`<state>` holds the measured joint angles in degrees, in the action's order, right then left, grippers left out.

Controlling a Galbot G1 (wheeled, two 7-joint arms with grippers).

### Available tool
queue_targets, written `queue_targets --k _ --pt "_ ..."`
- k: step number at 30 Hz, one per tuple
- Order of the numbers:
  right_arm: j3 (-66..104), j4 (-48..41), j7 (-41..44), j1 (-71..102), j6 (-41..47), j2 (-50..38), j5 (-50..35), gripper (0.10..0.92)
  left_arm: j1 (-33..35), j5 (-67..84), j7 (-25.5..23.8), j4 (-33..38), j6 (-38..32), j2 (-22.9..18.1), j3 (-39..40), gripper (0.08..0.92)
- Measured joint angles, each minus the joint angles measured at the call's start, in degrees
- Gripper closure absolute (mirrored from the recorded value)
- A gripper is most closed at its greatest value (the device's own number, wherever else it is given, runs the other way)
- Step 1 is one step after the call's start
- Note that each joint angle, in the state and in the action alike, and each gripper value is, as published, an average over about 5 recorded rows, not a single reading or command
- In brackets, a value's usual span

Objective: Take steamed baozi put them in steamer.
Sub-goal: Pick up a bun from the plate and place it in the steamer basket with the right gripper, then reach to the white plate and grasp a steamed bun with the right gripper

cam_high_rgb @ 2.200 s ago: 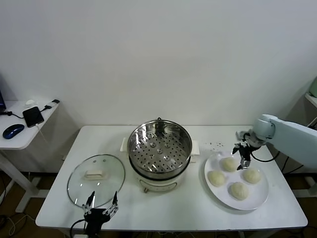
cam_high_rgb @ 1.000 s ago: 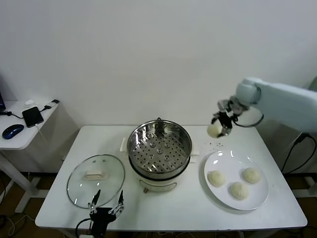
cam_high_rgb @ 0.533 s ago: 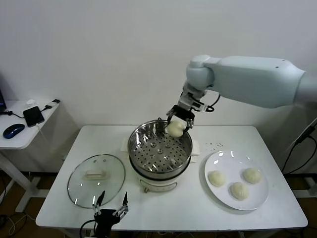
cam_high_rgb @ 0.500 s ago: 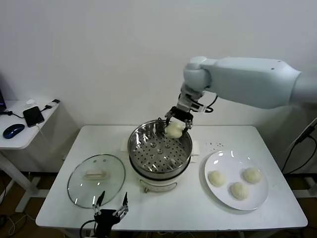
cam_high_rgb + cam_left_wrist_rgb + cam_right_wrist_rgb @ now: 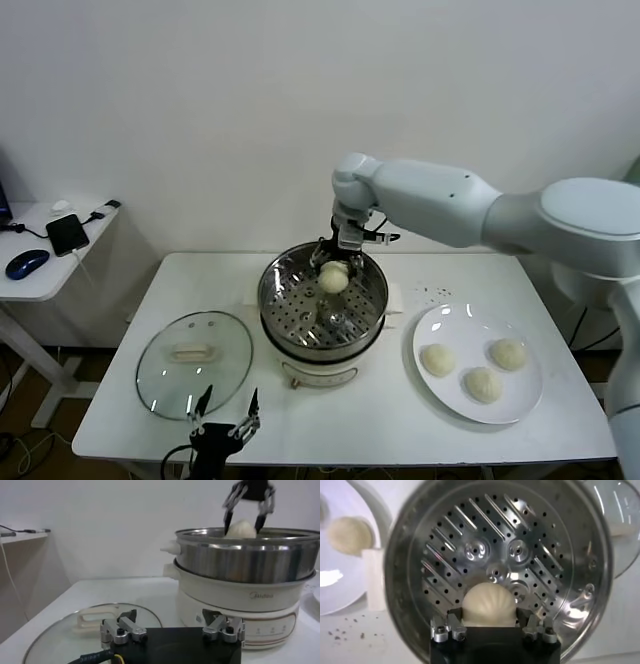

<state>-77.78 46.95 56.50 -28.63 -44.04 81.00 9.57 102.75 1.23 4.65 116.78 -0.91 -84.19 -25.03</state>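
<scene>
baozi (image 5: 333, 279) smooth, domed | steamer (image 5: 290, 313) shiny perforated steel

light: bright, even, from overhead | shadows: soft, faint beneath the steamer (image 5: 322, 305) and plate (image 5: 478, 365) | glare: reflections on steamer's steel wall and glass lid (image 5: 194, 362) | blur: plate edge soft in right wrist view

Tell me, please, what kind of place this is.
Probably a lab or test room arranged as a small kitchen: a plain white table against a bare wall carries an electric steamer and a plate of baozi, while a side desk holds a phone and mouse.
</scene>
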Motion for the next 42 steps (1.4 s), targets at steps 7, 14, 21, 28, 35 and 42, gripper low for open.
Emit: queue_targets --k 7,14,21,28,35,42 --pt "1.96 -6.45 -1.66 2.78 -1.89 2.93 2.12 0.228 -0.12 0.18 0.45 0.09 -0.11 0.0 0.16 0.177" --pt "1.53 -6.87 -1.56 2.19 -2.54 2.92 -0.39 0.203 0.01 0.11 0.93 0.15 -0.31 -0.15 0.84 0.177" --pt "-3.89 -1.71 2.63 -5.16 -1.62 -0.66 -11.95 0.203 0.33 -0.66 0.87 0.46 -0.51 -0.67 1.77 0.177" --pt "-17.12 7.76 5.65 -17.94 7.94 -9.89 -30.39 0.203 0.39 -1.34 0.84 0.7 -0.58 -0.82 2.46 0.177" --pt "-32.09 19.63 3.67 -28.59 22.75 -23.57 -40.38 0.203 -0.34 -0.78 0.85 0.9 -0.37 -0.3 1.96 0.177" --pt "-40.66 32.41 -2.04 -31.1 37.96 -35.54 -45.68 0.203 -1.04 -0.26 0.75 0.91 -0.06 -0.12 1.17 0.177"
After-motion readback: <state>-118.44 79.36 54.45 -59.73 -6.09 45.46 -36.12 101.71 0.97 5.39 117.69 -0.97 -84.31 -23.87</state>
